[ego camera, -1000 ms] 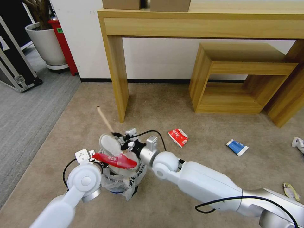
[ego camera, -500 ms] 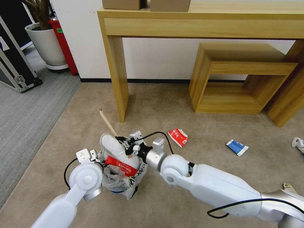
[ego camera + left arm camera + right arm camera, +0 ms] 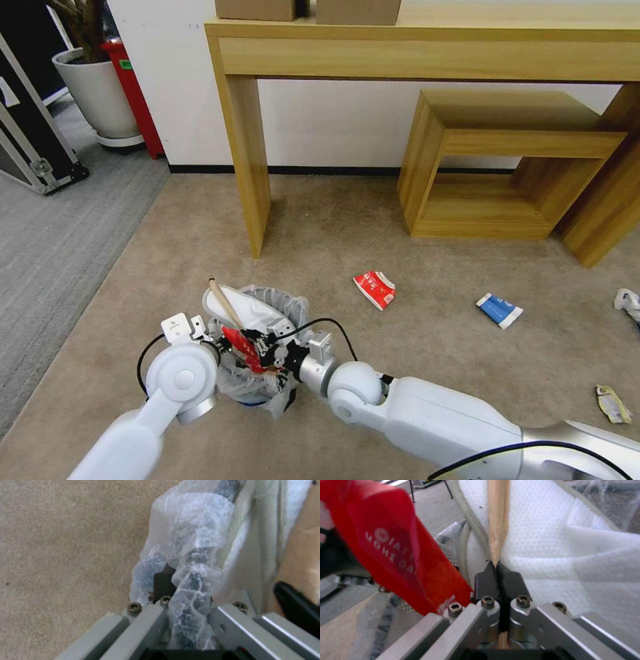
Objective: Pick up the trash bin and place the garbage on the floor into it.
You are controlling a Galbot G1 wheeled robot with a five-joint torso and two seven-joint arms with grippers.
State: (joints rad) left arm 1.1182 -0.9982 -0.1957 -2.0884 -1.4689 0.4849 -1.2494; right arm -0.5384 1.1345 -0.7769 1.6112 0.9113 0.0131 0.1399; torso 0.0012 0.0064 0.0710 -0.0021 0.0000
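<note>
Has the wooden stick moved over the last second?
Yes. The wooden stick, clamped in the right end effector, came down into the trash bin, away from the table leg.

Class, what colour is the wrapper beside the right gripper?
Red with white lettering; the wrapper shows best in the right wrist view.

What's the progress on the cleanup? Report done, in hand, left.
Done: the left claw grips the trash bin by its lined rim; a white slipper and red wrapper sit in it.
In hand: the right claw pinches the wooden stick over the bin.
Left: red-white carton, blue-white packet on the floor.
</note>
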